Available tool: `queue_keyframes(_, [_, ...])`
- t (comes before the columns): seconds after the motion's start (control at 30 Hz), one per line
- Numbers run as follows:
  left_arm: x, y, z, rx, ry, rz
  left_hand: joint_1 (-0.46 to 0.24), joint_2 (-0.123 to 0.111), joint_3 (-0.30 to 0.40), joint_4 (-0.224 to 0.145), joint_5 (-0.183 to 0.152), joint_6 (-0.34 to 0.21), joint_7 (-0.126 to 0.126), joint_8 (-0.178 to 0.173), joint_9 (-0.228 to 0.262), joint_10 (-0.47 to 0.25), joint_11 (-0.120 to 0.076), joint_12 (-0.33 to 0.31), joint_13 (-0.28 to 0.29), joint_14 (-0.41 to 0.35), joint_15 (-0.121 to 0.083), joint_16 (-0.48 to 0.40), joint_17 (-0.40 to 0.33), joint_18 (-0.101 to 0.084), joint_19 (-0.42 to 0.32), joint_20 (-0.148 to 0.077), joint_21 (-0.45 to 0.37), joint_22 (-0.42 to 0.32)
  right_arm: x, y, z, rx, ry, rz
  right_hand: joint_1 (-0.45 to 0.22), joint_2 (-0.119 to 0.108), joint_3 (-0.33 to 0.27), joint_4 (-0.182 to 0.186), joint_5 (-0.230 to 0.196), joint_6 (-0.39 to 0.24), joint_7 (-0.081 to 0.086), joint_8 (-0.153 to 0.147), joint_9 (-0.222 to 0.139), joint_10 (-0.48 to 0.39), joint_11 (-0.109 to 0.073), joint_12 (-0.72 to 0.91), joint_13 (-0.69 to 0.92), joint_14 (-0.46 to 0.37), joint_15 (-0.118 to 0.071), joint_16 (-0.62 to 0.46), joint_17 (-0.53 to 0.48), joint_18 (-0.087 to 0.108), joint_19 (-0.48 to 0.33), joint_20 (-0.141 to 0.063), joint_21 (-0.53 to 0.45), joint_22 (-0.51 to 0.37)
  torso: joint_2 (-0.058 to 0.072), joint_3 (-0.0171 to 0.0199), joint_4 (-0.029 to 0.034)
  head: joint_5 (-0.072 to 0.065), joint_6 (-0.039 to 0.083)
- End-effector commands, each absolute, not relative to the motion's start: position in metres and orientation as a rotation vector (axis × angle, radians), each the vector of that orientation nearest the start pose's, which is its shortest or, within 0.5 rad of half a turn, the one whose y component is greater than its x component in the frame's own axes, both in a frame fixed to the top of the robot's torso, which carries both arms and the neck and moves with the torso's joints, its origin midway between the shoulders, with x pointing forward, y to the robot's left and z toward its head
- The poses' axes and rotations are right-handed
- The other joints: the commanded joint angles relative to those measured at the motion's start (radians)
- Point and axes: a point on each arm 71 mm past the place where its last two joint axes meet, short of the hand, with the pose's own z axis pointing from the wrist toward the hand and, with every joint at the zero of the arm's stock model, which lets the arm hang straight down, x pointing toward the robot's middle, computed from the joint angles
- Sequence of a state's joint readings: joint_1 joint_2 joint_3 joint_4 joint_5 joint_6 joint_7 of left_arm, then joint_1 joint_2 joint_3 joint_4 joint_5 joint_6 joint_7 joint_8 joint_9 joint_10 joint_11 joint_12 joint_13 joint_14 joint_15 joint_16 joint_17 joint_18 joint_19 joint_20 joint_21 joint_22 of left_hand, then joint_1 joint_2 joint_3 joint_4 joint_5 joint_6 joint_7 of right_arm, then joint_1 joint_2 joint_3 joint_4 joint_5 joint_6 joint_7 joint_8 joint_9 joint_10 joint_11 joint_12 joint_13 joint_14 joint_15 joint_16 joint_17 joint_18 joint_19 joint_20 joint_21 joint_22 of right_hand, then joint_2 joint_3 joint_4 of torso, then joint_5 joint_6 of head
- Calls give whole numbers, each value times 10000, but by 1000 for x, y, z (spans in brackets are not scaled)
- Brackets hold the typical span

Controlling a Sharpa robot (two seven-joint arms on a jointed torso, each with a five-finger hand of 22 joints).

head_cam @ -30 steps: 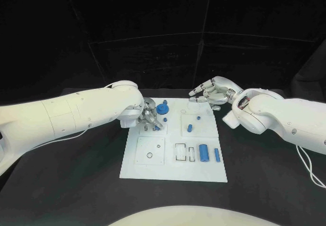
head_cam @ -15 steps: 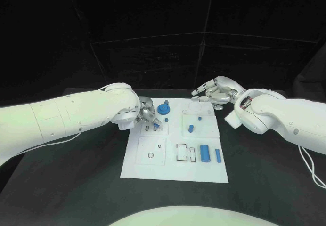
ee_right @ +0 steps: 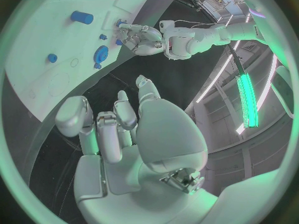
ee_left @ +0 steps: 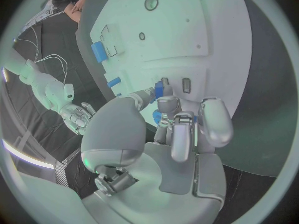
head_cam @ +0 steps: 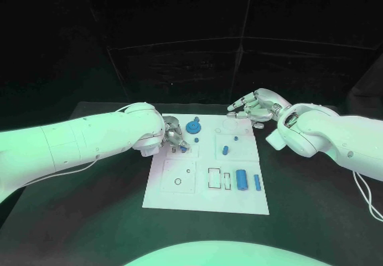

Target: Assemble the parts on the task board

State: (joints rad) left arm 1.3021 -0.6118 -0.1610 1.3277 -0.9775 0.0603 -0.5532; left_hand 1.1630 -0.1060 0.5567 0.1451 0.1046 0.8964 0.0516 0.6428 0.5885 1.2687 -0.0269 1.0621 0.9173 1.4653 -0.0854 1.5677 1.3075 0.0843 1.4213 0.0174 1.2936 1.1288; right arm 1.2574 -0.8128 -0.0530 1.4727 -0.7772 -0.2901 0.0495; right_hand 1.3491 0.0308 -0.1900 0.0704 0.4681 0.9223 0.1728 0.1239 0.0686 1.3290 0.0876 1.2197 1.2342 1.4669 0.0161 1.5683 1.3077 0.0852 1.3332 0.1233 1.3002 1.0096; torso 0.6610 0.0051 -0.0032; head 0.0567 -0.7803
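My left hand (head_cam: 172,138) pinches a small blue plastic part (ee_left: 159,88) over the white rectangular task board's (head_cam: 184,197) far left corner; my right hand (head_cam: 254,108) hovers open beyond its far edge.

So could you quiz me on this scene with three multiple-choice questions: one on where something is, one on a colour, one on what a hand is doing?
1. Where is the left hand?
A. over the task board's left edge
B. off the table
C. at the board's near end

2. What colour is the cylinder lying in the board's near right part?
A. red
B. blue
C. yellow

3. What does the right hand hold?
A. a cylinder
B. the board
C. nothing

Answers: 1 A, its fingers are above the board there. 2 B, it is plainly blue. 3 C, it hovers beyond the board's far edge with bare fingers.
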Motion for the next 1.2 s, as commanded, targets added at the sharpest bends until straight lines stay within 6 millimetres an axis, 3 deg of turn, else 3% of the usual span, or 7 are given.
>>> queue_keyframes(0.03, [513,162,-227,-1993,22853,-3569,-98,-15,1861,-1784,50,-24,-42,41,30,100,-5,85,42,1055,-28,31,2633,22,51,43,-9,23,504,-201,-166,4057,17218,10575,7,119,-44,32,30,-48,-27,48,7,-84,-18,-18,-8,1039,63,25,2631,198,-14,4,-51,-14,11,-1,-21,28,-21])
queue_keyframes(0.43, [510,166,-231,-1824,23187,-3357,-237,-115,2028,-1865,181,-26,-63,135,113,195,-25,225,190,1055,-43,31,2633,17,65,29,6,61,503,-198,-166,3989,17298,10641,29,129,-38,34,111,-48,-30,58,6,-112,-22,-49,-43,1039,60,25,2631,199,-14,0,-55,-19,-1,3,-30,18,-22])
queue_keyframes(0.57, [509,168,-232,-1737,23344,-3287,-254,-129,2044,-1875,198,-23,-67,147,123,212,-28,252,220,1055,-45,31,2633,15,67,28,10,69,503,-198,-166,3966,17308,10625,29,129,-38,34,111,-48,-30,58,6,-112,-22,-49,-43,1039,60,25,2631,199,-14,0,-55,-19,-10,1,1,-12,-28])
queue_keyframes(0.87, [508,168,-234,-1546,23622,-3172,-293,-149,2083,-1893,225,-13,-76,178,146,242,-35,296,267,1055,-48,31,2633,14,69,25,12,76,504,-199,-166,3938,17315,10576,45,130,-37,38,168,-52,-29,66,5,-109,-22,-41,-42,1039,65,25,2631,198,-11,0,-56,-21,5,4,-31,119,-46])
queue_keyframes(1.2, [509,168,-235,-1563,23637,-3130,-350,-148,2113,-1884,240,-5,-80,205,166,251,-37,305,267,1055,-50,31,2633,14,70,23,12,81,505,-200,-167,3951,17312,10518,50,134,-34,39,179,-52,-29,68,5,-118,-22,-53,-55,1039,63,25,2631,199,-13,0,-59,-26,8,6,-23,88,-73])
